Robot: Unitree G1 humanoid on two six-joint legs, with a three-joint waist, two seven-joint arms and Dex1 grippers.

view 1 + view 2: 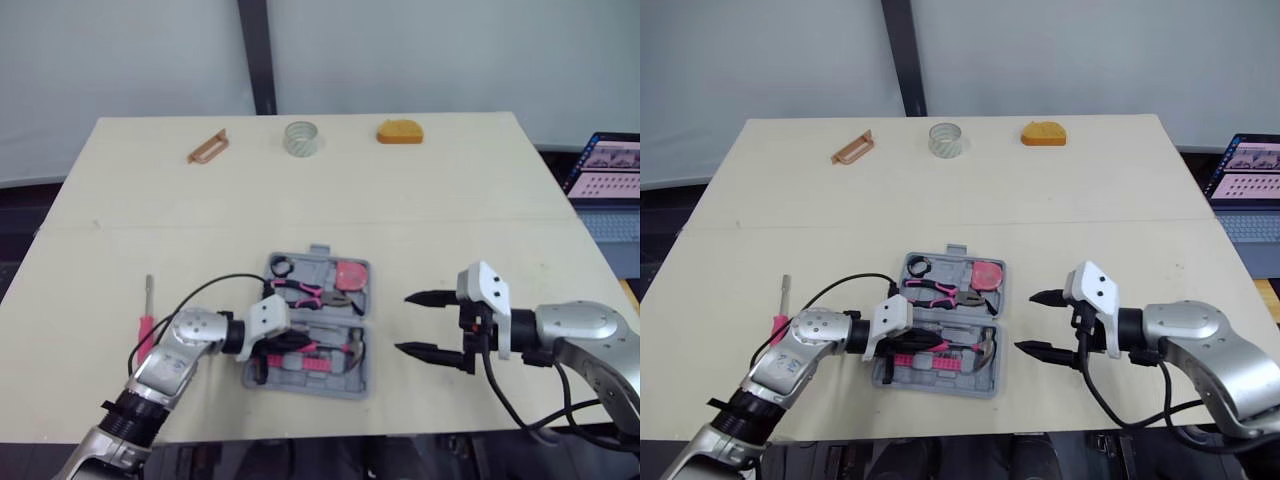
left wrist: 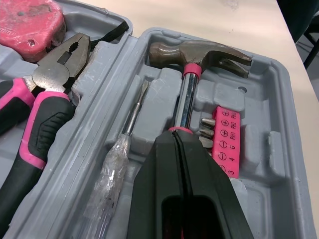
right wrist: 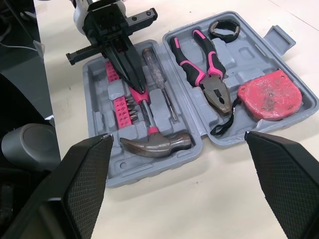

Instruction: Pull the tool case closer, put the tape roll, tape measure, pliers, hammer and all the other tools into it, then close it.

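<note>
Now the left gripper [image 2: 178, 137], shut on top of the hammer [image 2: 199, 52], seats it in the case [image 1: 350, 380] near the robot. The right gripper [image 1: 425, 323] hangs wide beside it. Next, probably: lift away, then fetch the screwdriver [image 1: 147, 325] lying outside.

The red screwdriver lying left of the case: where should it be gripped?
Grip the screwdriver by its red handle, from above, closing across its width. It lies flat on the table, thin shaft pointing away; the handle is the thicker end.
</note>
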